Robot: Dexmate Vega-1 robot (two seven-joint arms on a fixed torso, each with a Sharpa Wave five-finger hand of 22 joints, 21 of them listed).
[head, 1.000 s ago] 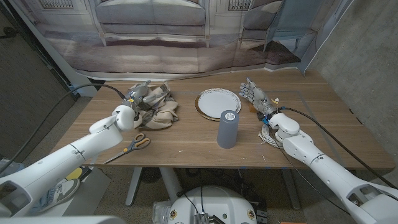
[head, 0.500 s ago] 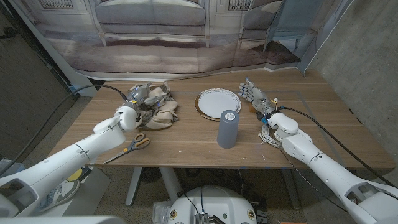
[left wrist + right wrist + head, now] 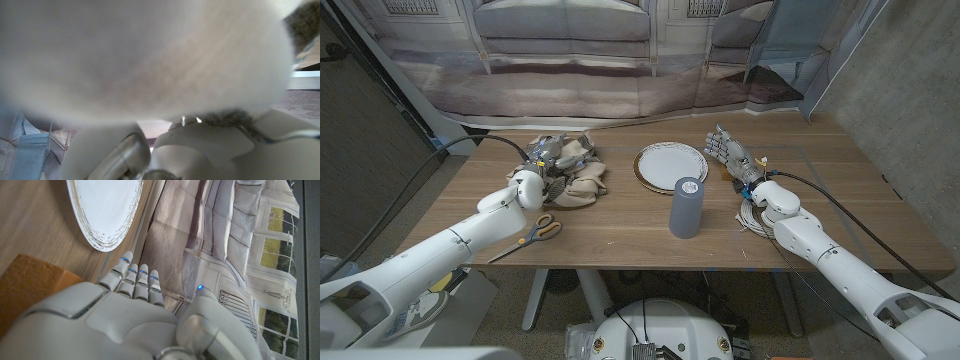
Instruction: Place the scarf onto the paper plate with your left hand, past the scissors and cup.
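Beige and crumpled, the scarf (image 3: 576, 175) lay on the wooden table (image 3: 620, 225), left of the paper plate (image 3: 671, 164) and well apart from it. The left hand (image 3: 546, 158) sat on the scarf, its fingers dug into the cloth; whether they gripped it I could not tell. The scissors (image 3: 531, 236) lay nearer the robot, the grey cup (image 3: 686, 207) stood before the plate. The right hand (image 3: 730, 155) stood beside the plate, fingers straight, holding nothing.
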